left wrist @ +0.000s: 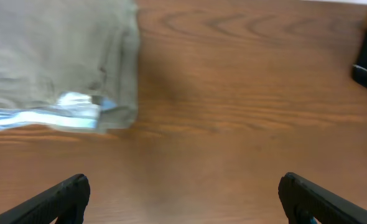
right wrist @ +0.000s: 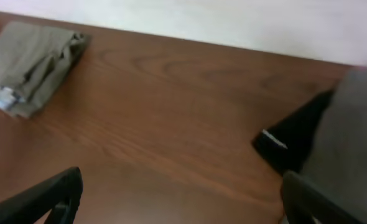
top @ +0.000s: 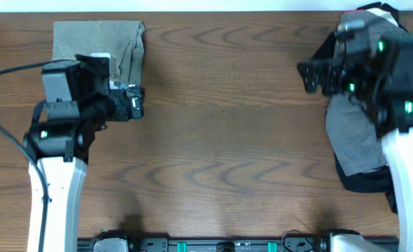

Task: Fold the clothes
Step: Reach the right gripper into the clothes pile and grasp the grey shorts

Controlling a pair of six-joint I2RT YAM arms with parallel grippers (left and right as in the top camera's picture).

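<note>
**Garments at two corners, nothing gripped**

Overhead: the khaki shorts [top: 98,42] lie folded in a neat rectangle at the upper left of the wooden table [top: 220,140]. The left arm [top: 52,175] reaches up from the lower left, and its head covers the lower edge of the fold. At the right edge, the grey shorts [top: 357,136] lie crumpled on the black top [top: 360,180], partly under the right arm [top: 409,168].

Left wrist: the left gripper [left wrist: 183,199] has its jaws spread wide, one finger in each lower corner of the frame. Only bare wood lies between them. The khaki shorts fill the upper left, with a pale label at their near edge.

Right wrist: the right gripper [right wrist: 183,202] is also spread fully and holds nothing. The grey shorts and the black top, which shows a white stripe, sit at the right, just beside the right finger. The khaki shorts lie well apart at the upper left.
</note>
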